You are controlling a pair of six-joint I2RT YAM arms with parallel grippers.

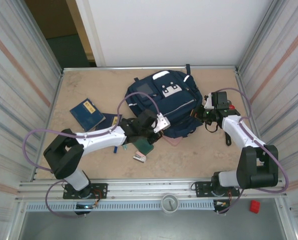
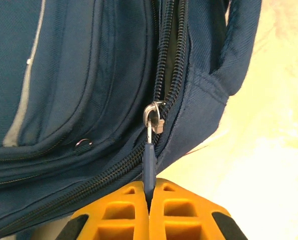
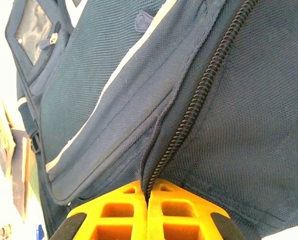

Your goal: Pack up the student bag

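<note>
While the big navy blue fabric backpack [image 1: 164, 100] sat at the far middle of the light wooden table [image 1: 88, 85], the left gripper [image 2: 150, 200] had its jaws clamped on the small blue zipper pull tab [image 2: 149, 160] at the bag's near side. The right gripper [image 3: 147, 192] was pinched on a fold of its fabric beside the zip, over on the right. Pretty sure this was the unzipping step, since the teeth above the slider were already parted. Next move probably needs a steady drag along the track with the right side bracing. A flat blue book [image 1: 87, 112] lay left of the bag, apart from it.
</note>
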